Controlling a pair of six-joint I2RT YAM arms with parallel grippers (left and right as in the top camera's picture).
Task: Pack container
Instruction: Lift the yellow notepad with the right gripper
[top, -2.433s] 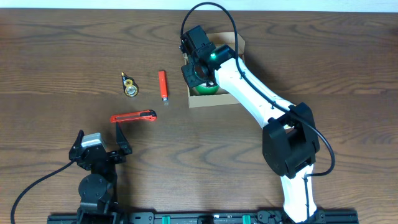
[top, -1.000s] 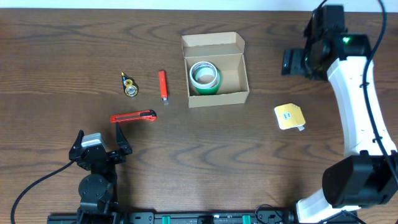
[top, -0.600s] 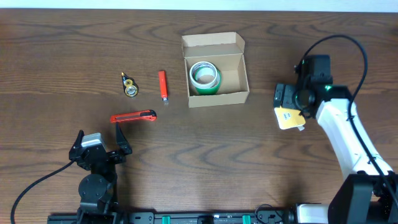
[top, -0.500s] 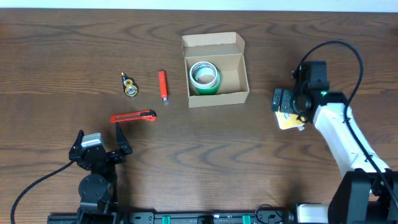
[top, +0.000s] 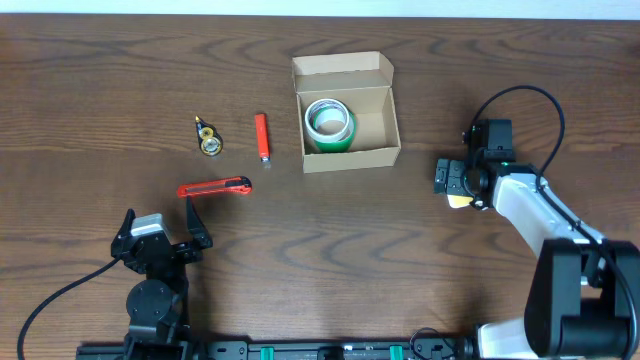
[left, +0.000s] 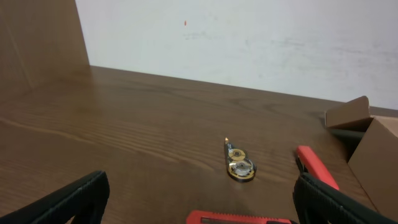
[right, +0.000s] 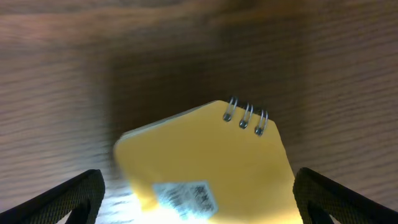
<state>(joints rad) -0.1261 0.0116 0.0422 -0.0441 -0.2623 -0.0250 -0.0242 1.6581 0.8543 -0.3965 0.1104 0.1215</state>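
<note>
Squarely below right hand (top: 452, 182): yellow notepad (right: 205, 165), metal wire coils (right: 245, 117).

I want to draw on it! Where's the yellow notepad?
The yellow notepad lies on the table to the right of the cardboard box, mostly hidden under the right gripper in the overhead view.

Right arm (top: 524, 204) stretched low, jaws spread; left arm (top: 154, 278) folded, jaws spread
</note>
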